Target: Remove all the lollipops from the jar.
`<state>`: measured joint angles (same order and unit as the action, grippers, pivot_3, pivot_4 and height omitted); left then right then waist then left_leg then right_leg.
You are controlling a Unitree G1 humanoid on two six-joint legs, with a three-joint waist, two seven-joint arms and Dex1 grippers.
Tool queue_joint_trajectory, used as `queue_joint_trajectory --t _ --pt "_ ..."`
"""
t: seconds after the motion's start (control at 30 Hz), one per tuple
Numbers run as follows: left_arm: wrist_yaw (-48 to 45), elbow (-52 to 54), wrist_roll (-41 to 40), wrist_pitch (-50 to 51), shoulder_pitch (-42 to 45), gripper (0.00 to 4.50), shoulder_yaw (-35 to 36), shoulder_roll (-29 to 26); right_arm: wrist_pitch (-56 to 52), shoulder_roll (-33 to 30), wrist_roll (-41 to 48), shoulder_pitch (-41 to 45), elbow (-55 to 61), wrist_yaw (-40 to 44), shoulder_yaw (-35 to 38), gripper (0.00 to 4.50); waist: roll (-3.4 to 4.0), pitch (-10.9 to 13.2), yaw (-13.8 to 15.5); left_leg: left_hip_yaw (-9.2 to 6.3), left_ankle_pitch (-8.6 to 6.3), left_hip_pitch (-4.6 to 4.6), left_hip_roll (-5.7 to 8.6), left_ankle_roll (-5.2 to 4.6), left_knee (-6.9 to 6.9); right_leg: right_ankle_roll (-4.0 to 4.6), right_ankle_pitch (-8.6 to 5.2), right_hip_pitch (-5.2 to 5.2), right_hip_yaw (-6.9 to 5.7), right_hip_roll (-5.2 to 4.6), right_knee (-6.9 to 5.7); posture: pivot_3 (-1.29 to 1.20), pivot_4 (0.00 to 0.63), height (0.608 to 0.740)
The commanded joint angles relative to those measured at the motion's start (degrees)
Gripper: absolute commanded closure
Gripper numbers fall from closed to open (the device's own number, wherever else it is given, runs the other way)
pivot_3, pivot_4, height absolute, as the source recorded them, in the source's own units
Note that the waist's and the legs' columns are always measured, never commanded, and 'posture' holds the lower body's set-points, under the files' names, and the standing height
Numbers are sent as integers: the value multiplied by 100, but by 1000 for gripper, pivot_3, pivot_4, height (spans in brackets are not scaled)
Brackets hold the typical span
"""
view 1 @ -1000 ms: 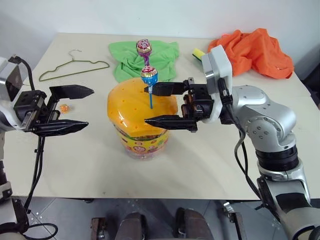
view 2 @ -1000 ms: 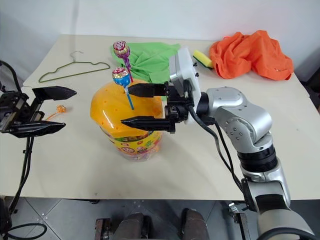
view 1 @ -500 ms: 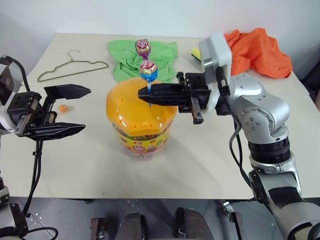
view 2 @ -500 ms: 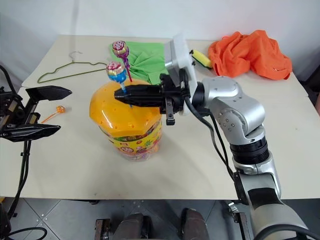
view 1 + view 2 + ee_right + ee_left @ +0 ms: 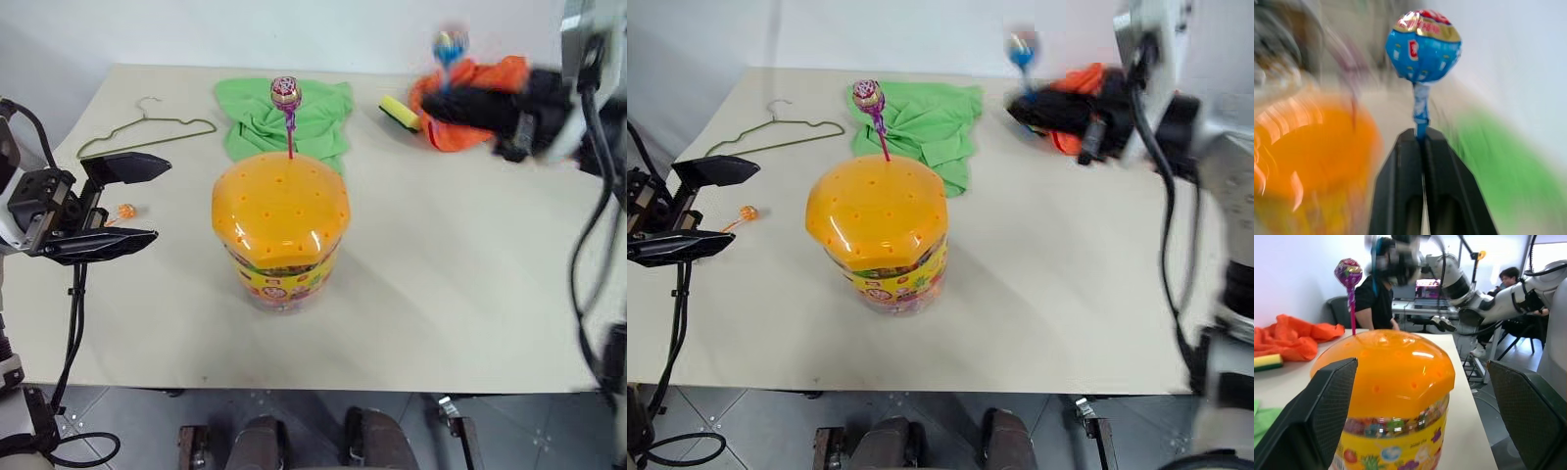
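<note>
Beige table (image 5: 441, 294), jar (image 5: 280, 235), green cloth (image 5: 263, 116), orange cloth (image 5: 475, 83), wire hanger (image 5: 142, 132), yellow sponge (image 5: 397, 111)

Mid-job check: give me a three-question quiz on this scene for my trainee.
1. True or false: the right gripper has its jaws shut on the blue lollipop.
2. How many lollipops stand in the jar's orange lid?
3. The orange lollipop on the table lies nearest: A) the sponge B) the left gripper C) the orange cloth

Key: 1 true; 2 one, the purple lollipop; 3 B.
</note>
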<state>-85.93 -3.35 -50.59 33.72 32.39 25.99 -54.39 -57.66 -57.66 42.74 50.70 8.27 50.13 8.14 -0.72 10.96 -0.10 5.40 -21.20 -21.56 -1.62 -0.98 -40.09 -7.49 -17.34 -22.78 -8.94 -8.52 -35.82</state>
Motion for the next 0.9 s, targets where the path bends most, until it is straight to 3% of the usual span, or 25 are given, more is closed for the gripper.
queue_joint_trajectory --t 0.03,0.13,0.33,0.57,0.67,0.9 --pt "-109 60 -192 -2 17 0 146 -88 -318 -133 -266 -520 -131 -344 130 4483 0 0 -14 7 0 0 1 0 0 0 0 0 1 -1 3 0 150 740" --pt "-86 69 -219 -14 31 0 110 -46 -304 -202 -901 -1037 -755 -629 -280 4483 4 2 -44 27 1 5 -4 2 1 2 -1 -1 5 0 15 0 150 740" --pt "-47 117 -273 5 17 0 79 -38 -175 157 -1698 -1174 -1967 -1089 -682 4483 12 7 -30 28 1 5 -4 2 1 3 -2 -2 6 -1 15 0 150 740" --pt "-8 172 -301 39 -39 0 100 -50 0 588 -2190 -1186 -2834 -1331 -676 4483 13 7 -22 28 1 4 -4 2 0 3 -2 -2 7 -1 16 0 150 740" --pt "1 201 -327 57 -73 0 120 -51 -2 614 -2120 -1430 -2585 -1290 -457 3744 13 7 -6 26 1 4 -4 2 -1 2 -2 -1 6 -1 15 0 150 740" --pt "-60 118 -317 56 -21 0 83 -77 -309 469 -1690 -2142 -1192 -1125 282 1308 14 8 -1 23 1 3 -4 2 0 2 -2 -1 6 -1 16 0 150 740"
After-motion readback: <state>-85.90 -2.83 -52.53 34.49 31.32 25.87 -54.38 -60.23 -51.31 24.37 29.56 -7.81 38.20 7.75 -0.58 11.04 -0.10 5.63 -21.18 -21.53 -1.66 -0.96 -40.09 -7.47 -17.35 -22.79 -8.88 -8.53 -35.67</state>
